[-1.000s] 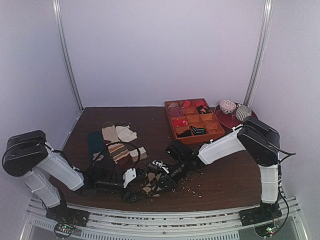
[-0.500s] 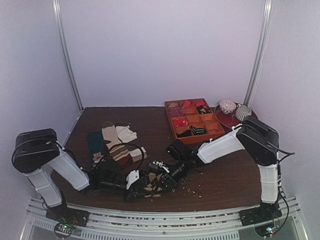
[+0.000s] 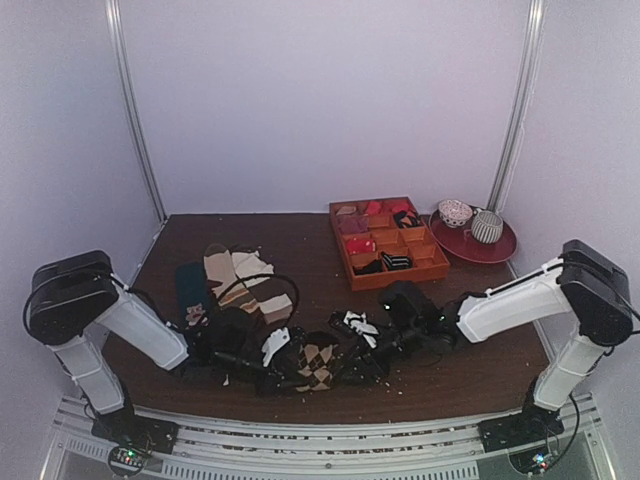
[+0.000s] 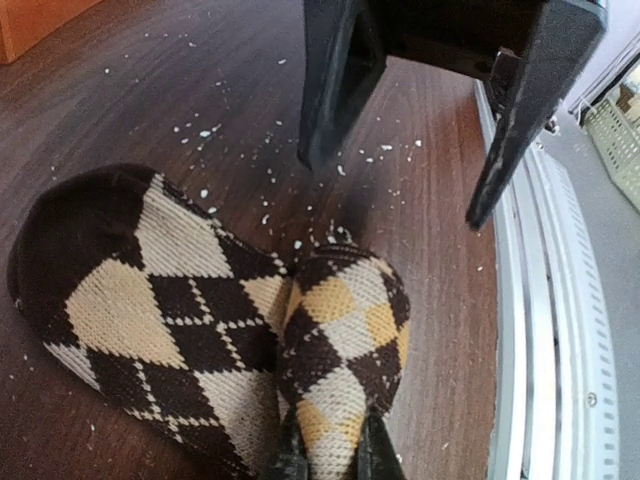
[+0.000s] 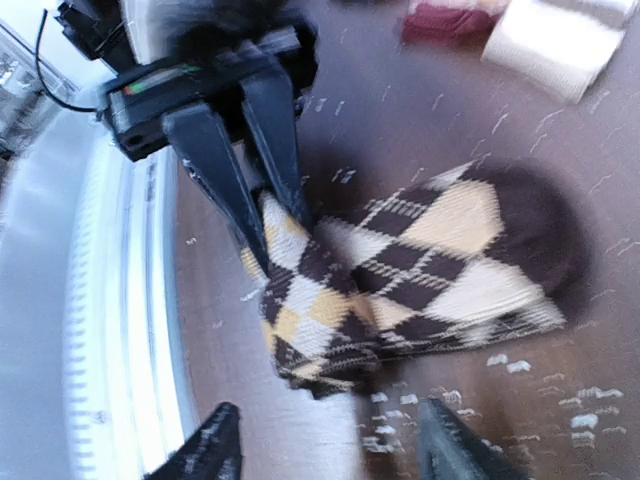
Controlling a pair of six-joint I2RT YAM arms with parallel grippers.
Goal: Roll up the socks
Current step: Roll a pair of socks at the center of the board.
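Note:
The argyle socks lie folded near the table's front edge, brown, cream and black diamonds with a dark end. My left gripper is shut on a raised fold of the socks, pinching it between both fingertips. From the right wrist view its dark fingers slant down into the same fold of the socks. My right gripper is open just off the folded end, with only bare table between its fingers. Seen from the left wrist, the right gripper hangs beyond the socks.
An orange compartment tray with rolled socks stands at the back right, next to a red plate holding two bowls. Striped socks and a dark teal sock lie at the left. White crumbs dot the wood; a metal rail edges the front.
My left gripper has closed on the fold of the socks. My right gripper has opened, let go of them and drawn back to the right. The socks shifted slightly right.

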